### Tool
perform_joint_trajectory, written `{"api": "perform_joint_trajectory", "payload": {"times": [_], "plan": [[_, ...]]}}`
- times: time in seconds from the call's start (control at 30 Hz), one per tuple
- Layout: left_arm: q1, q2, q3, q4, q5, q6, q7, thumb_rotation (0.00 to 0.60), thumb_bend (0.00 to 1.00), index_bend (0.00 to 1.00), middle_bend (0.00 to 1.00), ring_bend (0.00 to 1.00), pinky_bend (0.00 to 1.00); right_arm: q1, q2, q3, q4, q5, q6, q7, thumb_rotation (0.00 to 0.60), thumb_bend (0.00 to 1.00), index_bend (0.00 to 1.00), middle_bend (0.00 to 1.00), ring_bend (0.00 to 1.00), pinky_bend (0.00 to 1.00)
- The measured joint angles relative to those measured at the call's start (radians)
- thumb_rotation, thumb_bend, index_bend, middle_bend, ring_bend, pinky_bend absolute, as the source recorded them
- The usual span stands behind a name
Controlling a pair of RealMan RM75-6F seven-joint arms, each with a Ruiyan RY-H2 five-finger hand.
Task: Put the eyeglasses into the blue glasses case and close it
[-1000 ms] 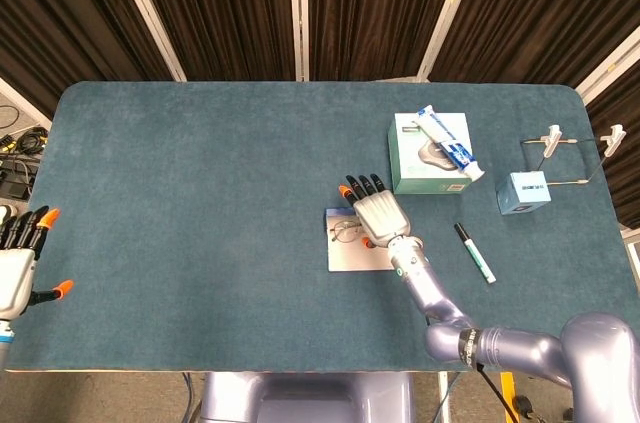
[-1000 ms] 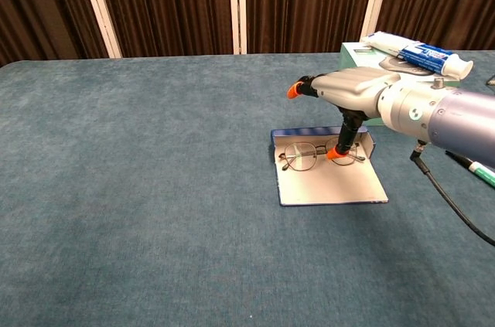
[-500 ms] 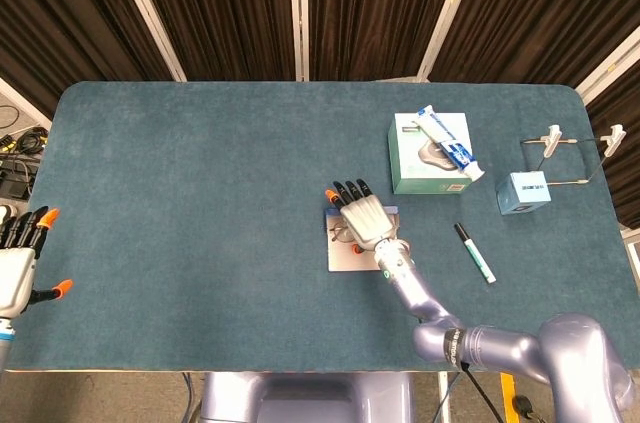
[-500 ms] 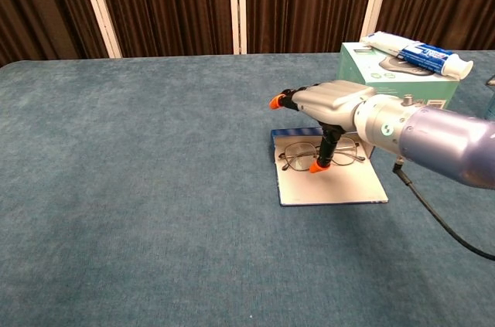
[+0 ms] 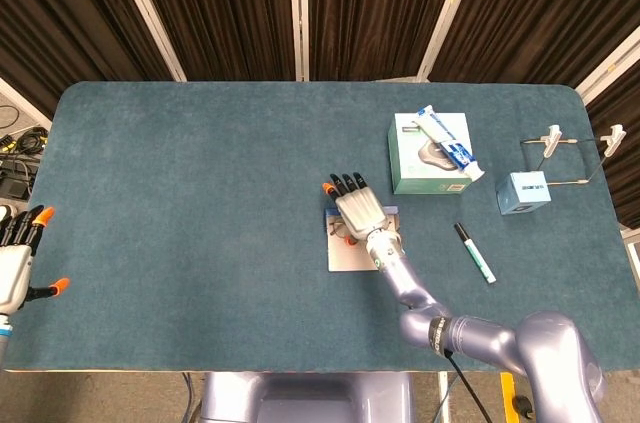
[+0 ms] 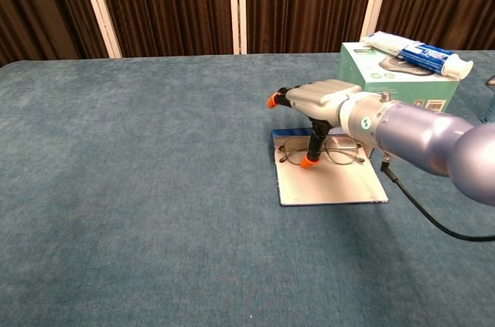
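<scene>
One second has carried the right hand leftward over the eyeglasses, which lie in the open blue glasses case; fingers spread, thumb down at the frame, holding nothing, so closing the lid remains, I judge.

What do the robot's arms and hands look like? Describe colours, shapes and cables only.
The right arm is glossy silver-lilac and rounded, with a black cable hanging from it. The right hand has a silver back, black fingers and orange tips. The left hand looks alike.
</scene>
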Motion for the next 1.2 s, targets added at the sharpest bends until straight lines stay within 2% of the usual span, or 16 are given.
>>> {"api": "perform_joint_trajectory", "payload": {"times": [0.27, 0.53, 0.73, 1.2], "plan": [[-0.004, -0.004, -0.001, 0.003, -0.008, -0.006, 0.005, 0.600, 0.00, 0.00, 0.00, 0.00, 0.00, 0.017, 0.003, 0.026, 0.045, 0.017, -0.013, -0.004, 0.600, 0.00, 0.14, 0.00, 0.00, 0.00], [-0.004, -0.006, 0.002, -0.006, 0.002, 0.002, 0.017, 0.600, 0.00, 0.00, 0.00, 0.00, 0.00, -0.008, 0.049, 0.007, -0.020, -0.002, 0.006, -0.008, 0.600, 0.00, 0.14, 0.00, 0.00, 0.00], [-0.001, -0.003, 0.006, -0.017, 0.014, 0.014, 0.021, 0.600, 0.00, 0.00, 0.00, 0.00, 0.00, -0.034, 0.079, -0.029, -0.070, -0.018, 0.031, -0.034, 0.600, 0.00, 0.14, 0.00, 0.00, 0.00], [-0.004, -0.006, 0.005, -0.012, 0.005, 0.007, 0.024, 0.600, 0.00, 0.00, 0.00, 0.00, 0.00, -0.047, 0.065, -0.040, 0.016, -0.041, 0.020, -0.014, 0.600, 0.00, 0.14, 0.00, 0.00, 0.00]]}}
